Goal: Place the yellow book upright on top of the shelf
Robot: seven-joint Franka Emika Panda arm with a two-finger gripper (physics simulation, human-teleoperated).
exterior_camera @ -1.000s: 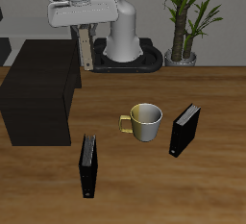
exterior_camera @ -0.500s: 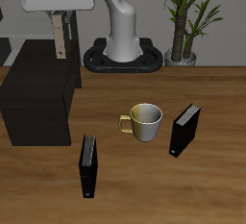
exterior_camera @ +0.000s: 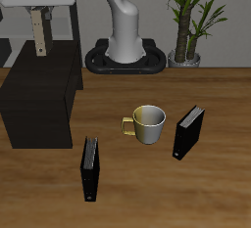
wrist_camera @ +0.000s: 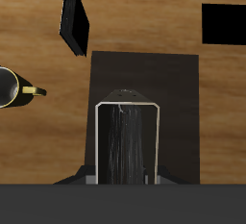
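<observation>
My gripper [exterior_camera: 40,7] is shut on the yellow book [exterior_camera: 40,33]. The book hangs upright from the fingers, a thin tan slab, clear above the flat top of the black shelf [exterior_camera: 41,90]. In the wrist view the book [wrist_camera: 126,143] shows end-on as a dark slab with a pale outline, with the shelf top [wrist_camera: 144,84] directly under it.
A cream and gold mug [exterior_camera: 147,123] stands mid-table, also in the wrist view [wrist_camera: 12,87]. Two black books stand on the table, one near the front edge [exterior_camera: 90,168] and one beside the mug [exterior_camera: 188,132]. A potted plant [exterior_camera: 190,17] stands at the back.
My gripper has carried the yellow book sideways from beside the robot's base to above the shelf top, and a little higher.
</observation>
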